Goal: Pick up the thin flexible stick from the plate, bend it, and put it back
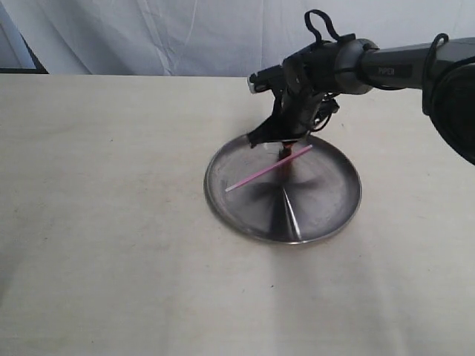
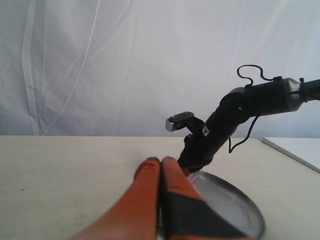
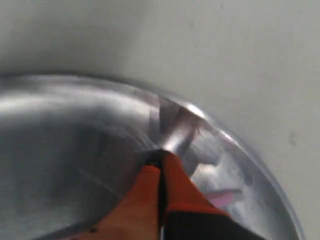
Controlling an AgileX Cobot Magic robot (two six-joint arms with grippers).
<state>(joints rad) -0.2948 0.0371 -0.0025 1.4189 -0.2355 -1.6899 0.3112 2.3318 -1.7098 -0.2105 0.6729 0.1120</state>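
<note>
The left gripper (image 2: 160,162) is hovering over the table (image 1: 111,222) with its jaws pressed together on nothing. Further right, the stick (image 1: 256,176) is lying slantwise across the plate (image 1: 326,215). The right gripper (image 1: 287,153) is reaching down onto the stick's far end, jaws closed tight. They are not actually pinching it.

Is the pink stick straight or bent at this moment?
Straight. In the exterior view the thin flexible stick runs as one even line across the plate, with no curve or kink visible.
</note>
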